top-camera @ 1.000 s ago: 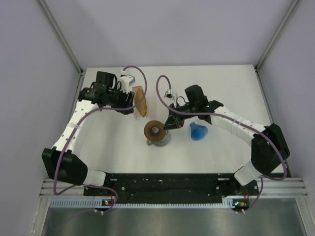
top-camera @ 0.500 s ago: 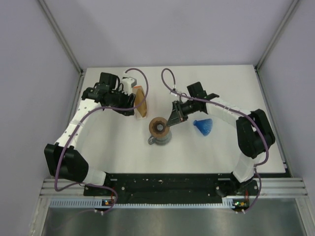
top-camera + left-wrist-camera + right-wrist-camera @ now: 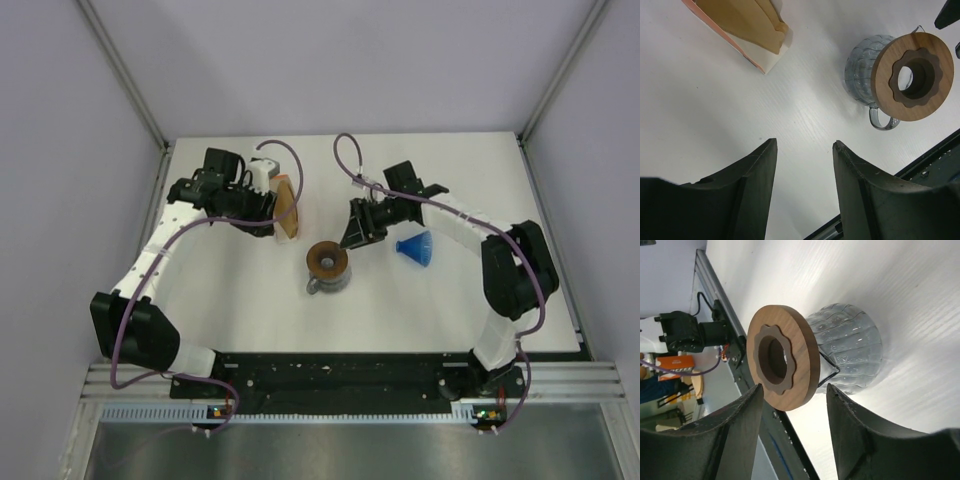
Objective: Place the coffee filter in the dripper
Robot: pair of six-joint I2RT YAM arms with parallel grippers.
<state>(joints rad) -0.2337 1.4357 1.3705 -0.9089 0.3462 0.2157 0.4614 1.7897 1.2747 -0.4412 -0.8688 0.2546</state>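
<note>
My right gripper (image 3: 350,240) has just opened, leaving the wooden ring (image 3: 327,260) seated on the glass jug (image 3: 860,70). The dripper (image 3: 415,247) has shifted farther back and lies right of the jug. My left gripper (image 3: 805,145) is open and empty near the filter pack (image 3: 747,25); no filter is drawn yet.

Links: white shells (image 3: 150,262) are joined by black joints (image 3: 135,335).
Cables: purple loops (image 3: 280,145) are routed along both arms.
Left gripper fingers (image 3: 745,190): matte black, curved.
</note>
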